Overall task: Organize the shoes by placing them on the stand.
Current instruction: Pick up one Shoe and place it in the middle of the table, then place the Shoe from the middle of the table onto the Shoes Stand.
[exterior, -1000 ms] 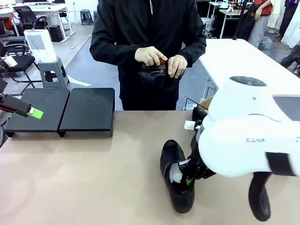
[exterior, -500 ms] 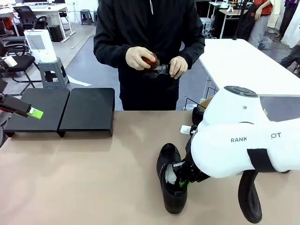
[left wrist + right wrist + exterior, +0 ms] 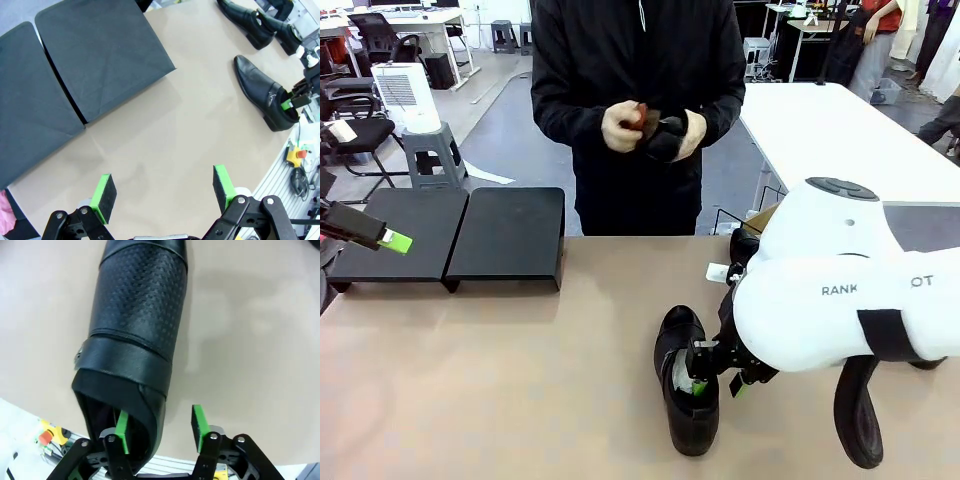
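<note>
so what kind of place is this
Probably a robotics lab in an open-plan office: a white robot arm reaches over a tan table with a person standing opposite, and office chairs and desks sit behind.

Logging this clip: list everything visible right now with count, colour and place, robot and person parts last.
shoes: three, black, on the table; one at the right tool, two side by side at the far edge.
stand: two sections, matte black, table's far left.
table: one, tan, foreground.
white unit: one, on a grey stool beyond the stand.
white table: one, far right.
person: one, black jacket, far side; hands hold a dark item.
left tool: one, black with green pads, open, far left by the stand.
right tool: one, open, pads astride the near shoe's side wall.
</note>
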Available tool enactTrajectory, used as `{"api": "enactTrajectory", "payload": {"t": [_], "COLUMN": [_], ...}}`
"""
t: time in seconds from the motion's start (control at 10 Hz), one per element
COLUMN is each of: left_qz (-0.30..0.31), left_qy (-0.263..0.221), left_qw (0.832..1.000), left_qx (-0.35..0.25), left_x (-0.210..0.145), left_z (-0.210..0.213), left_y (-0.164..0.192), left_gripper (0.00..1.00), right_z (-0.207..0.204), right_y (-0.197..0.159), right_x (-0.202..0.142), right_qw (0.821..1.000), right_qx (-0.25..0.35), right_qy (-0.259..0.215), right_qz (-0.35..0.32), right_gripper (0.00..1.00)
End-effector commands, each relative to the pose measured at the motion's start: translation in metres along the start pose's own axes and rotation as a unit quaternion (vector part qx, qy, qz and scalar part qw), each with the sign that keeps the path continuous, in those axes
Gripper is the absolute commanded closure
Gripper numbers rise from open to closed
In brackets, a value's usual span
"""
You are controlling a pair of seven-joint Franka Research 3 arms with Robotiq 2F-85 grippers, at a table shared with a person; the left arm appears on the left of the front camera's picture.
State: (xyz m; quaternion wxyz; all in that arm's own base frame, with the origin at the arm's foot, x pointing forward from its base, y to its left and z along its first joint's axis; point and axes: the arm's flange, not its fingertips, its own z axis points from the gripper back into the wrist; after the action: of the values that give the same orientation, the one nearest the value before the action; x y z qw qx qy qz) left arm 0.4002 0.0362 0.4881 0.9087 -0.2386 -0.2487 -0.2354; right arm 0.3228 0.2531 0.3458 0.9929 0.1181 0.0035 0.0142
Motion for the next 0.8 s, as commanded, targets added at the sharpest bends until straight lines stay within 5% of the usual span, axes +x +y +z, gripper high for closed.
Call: {"api": "enactTrajectory", "payload": {"t": [0.0,0.3,0.4,0.7], "left_qz": [-0.006,-0.006,-0.006,-0.006], "left_qy": [-0.009,-0.009,-0.009,-0.009], "left_qw": [1.000,1.000,1.000,1.000], "left_qx": [-0.009,-0.009,-0.009,-0.009], "left_x": [0.000,0.000,0.000,0.000], "left_z": [0.000,0.000,0.000,0.000], "left_y": [0.002,0.002,0.002,0.002], "left_gripper": [0.00,0.00,0.00,0.00], "right_z": [0.013,0.026,0.027,0.027], "right_y": [-0.016,-0.027,0.005,0.005], "right_x": [-0.030,-0.045,-0.007,-0.007], "right_qw": [0.999,0.996,1.000,1.000], "right_qx": [0.025,0.047,0.008,0.008], "right_qy": [0.002,-0.009,-0.012,-0.012], "right_qz": [0.019,0.071,0.019,0.019], "right_gripper": [0.00,0.00,0.00,0.00]}}
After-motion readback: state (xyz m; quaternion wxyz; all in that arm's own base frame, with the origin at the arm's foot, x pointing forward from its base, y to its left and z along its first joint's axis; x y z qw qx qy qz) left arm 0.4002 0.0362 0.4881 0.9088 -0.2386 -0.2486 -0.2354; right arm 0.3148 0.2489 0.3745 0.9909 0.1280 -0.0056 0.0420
